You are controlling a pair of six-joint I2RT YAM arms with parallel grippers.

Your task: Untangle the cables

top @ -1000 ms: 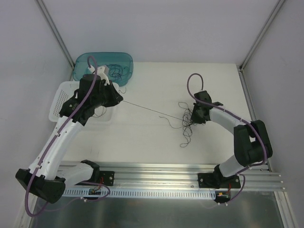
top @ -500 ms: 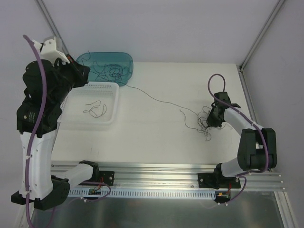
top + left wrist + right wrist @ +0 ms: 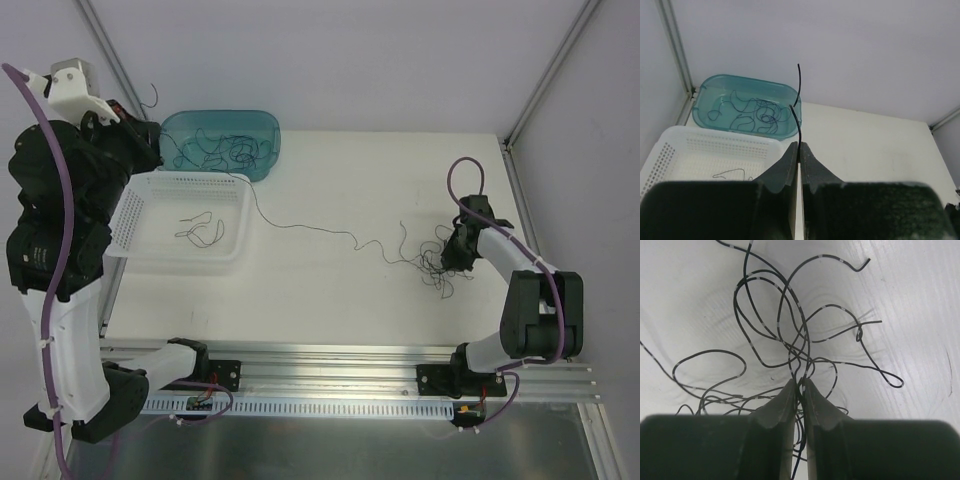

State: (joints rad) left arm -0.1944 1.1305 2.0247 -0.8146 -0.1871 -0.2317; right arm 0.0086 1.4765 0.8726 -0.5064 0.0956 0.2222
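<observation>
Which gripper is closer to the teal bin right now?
Left. The left gripper, pinching a wire, is up beside the teal bin's left end; the right gripper is far across the table, down at the tangle of wires.

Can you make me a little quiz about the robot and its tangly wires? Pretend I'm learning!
1. True or false: the left gripper is pinching a thin cable.
2. Which one holds more cables: A, the teal tub, or B, the white basket?
3. Fill in the gap: the tangle is next to the ____ gripper.

Key: 1 true; 2 A; 3 right gripper.
</observation>
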